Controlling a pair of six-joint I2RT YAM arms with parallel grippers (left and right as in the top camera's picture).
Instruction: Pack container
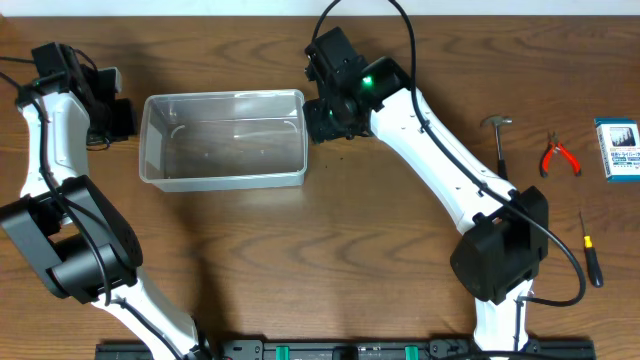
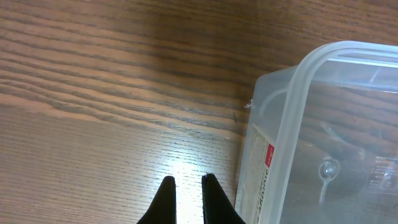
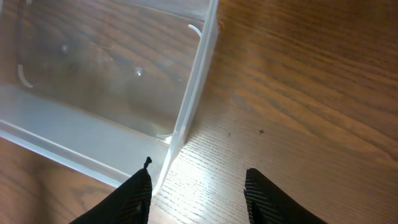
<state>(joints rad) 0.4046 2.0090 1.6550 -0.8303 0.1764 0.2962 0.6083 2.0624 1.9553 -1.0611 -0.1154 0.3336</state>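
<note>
The clear plastic container [image 1: 222, 140] sits on the wooden table left of centre, and nothing shows inside it. My left gripper [image 1: 118, 118] is at its left end. In the left wrist view the fingers [image 2: 186, 182] are nearly together over bare wood, holding nothing, just left of the container's corner [image 2: 292, 106]. My right gripper [image 1: 325, 118] is at the container's right end. In the right wrist view it [image 3: 198, 177] is half open and empty, above the table beside the container's right wall [image 3: 198, 74], with its left finger over the container's corner.
At the right side of the table lie a hammer [image 1: 497, 135], red-handled pliers [image 1: 558, 155], a small blue-and-white box [image 1: 618, 148] and a screwdriver [image 1: 590, 250]. The right arm stretches diagonally across the table's middle.
</note>
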